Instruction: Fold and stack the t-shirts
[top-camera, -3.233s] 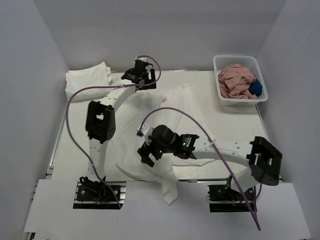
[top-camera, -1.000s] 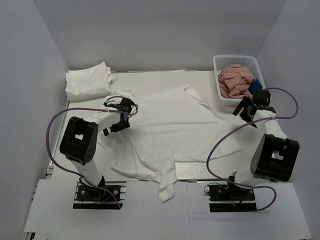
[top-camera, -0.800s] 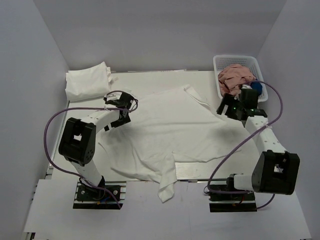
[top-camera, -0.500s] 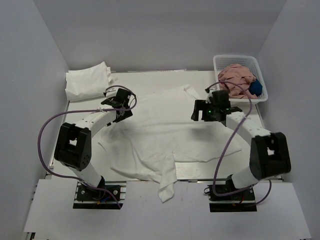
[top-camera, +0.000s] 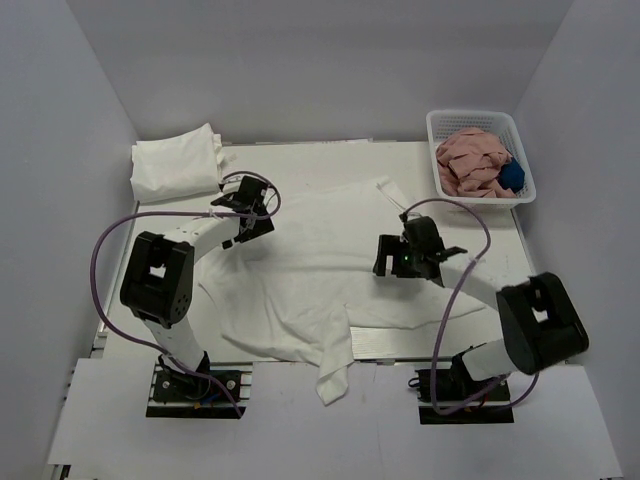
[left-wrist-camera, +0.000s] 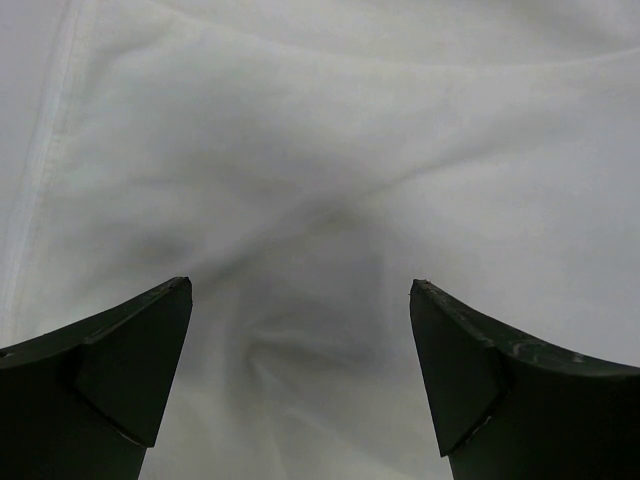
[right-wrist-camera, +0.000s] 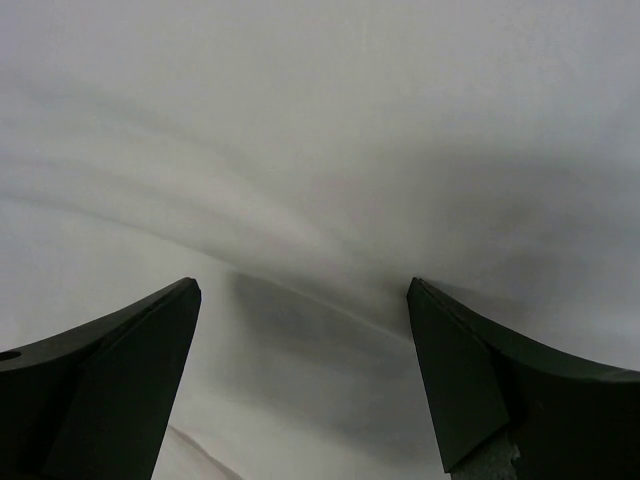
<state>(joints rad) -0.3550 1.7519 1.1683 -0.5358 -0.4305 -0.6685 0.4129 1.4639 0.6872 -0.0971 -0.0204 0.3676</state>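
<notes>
A white t-shirt (top-camera: 320, 265) lies spread and wrinkled over the middle of the table, one end hanging over the front edge (top-camera: 335, 380). A folded white t-shirt bundle (top-camera: 175, 165) sits at the back left corner. My left gripper (top-camera: 250, 215) hovers open over the spread shirt's left upper edge. In the left wrist view the gripper (left-wrist-camera: 300, 300) has only white cloth (left-wrist-camera: 320, 150) below its wide-apart fingers. My right gripper (top-camera: 388, 258) is low over the shirt's right part. The right wrist view shows it (right-wrist-camera: 303, 295) open above smooth cloth (right-wrist-camera: 320, 120), gripping nothing.
A white slatted basket (top-camera: 440, 190) at the back right holds pink cloth (top-camera: 472, 160) and a blue item (top-camera: 512, 175). A metal strip (top-camera: 385, 345) shows at the table's front edge. Grey walls enclose the table on three sides.
The right arm has swung from beside the basket leftward and down onto the shirt's right part. The left gripper has crept toward the back along the shirt's left edge. Both stayed open.
</notes>
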